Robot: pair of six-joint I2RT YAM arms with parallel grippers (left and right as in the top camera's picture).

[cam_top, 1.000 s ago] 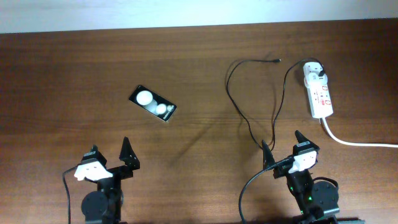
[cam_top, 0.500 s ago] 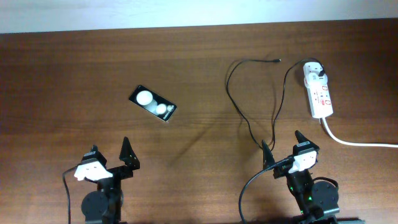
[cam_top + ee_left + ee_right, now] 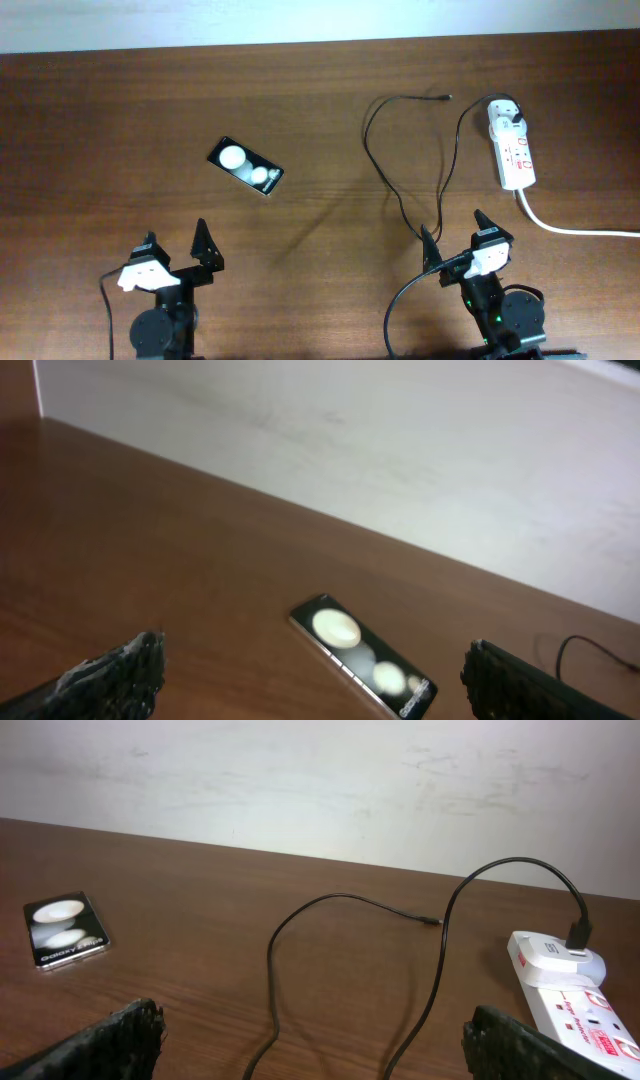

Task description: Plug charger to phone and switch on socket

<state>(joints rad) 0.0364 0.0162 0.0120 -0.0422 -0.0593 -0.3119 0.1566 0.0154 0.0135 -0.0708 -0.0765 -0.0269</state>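
The black phone (image 3: 246, 165) lies slanted on the wooden table, two bright spots on its face; it also shows in the left wrist view (image 3: 362, 669) and the right wrist view (image 3: 65, 929). The white socket strip (image 3: 512, 146) lies at the far right, also in the right wrist view (image 3: 572, 996). The charger's white plug head (image 3: 507, 113) sits in its far end. The black charger cable (image 3: 378, 150) loops across the table, its connector tip (image 3: 444, 97) lying free. My left gripper (image 3: 178, 248) is open and empty near the front edge. My right gripper (image 3: 455, 232) is open and empty over the cable's loop.
The socket's thick white cord (image 3: 580, 230) runs off the right edge. A pale wall (image 3: 320, 780) stands behind the table's far edge.
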